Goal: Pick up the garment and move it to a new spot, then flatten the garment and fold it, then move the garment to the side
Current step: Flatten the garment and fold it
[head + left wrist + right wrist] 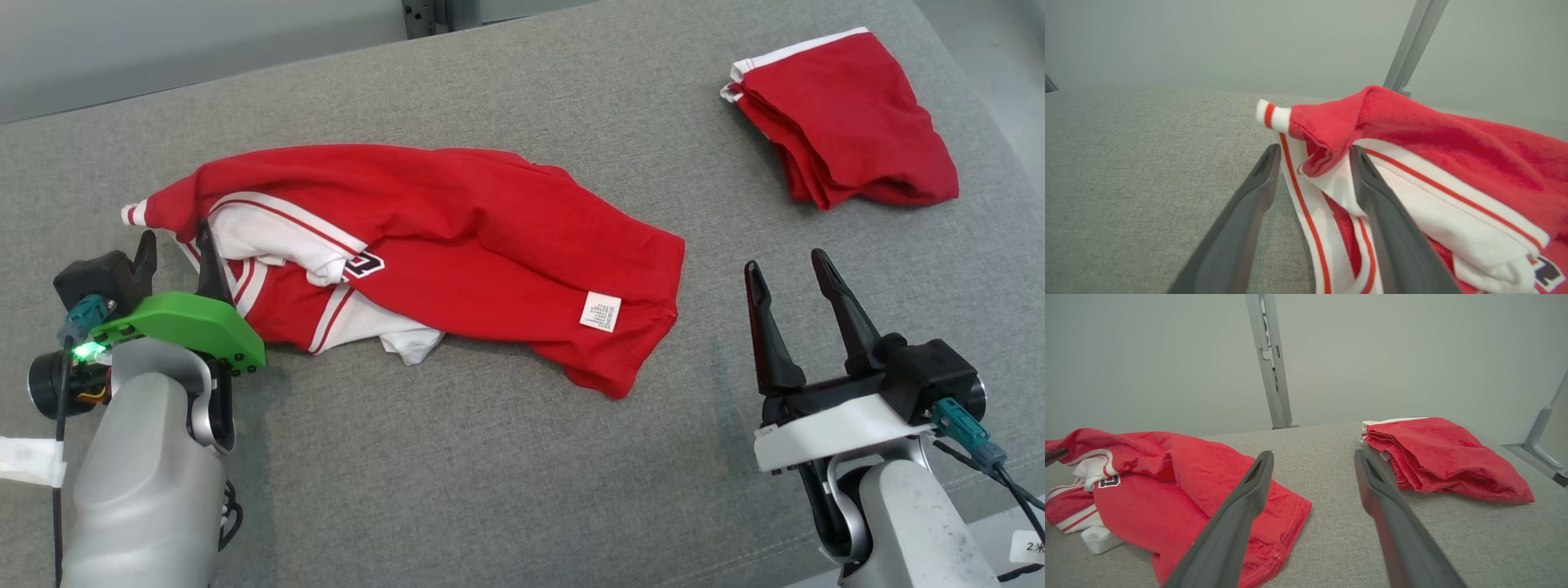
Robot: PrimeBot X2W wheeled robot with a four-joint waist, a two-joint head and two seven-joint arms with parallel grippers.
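Grey surface [490,457], garment [490,220] edge between left fingers [1241,212]

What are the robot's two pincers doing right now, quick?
Left pincer: open, jaws either side of the crumpled red garment's striped edge, not clamped.
Right pincer: open, holding nothing.

Soft matt red-and-white cloth garment [490,237] on a coarse grey woven-fabric tabletop [457,474].
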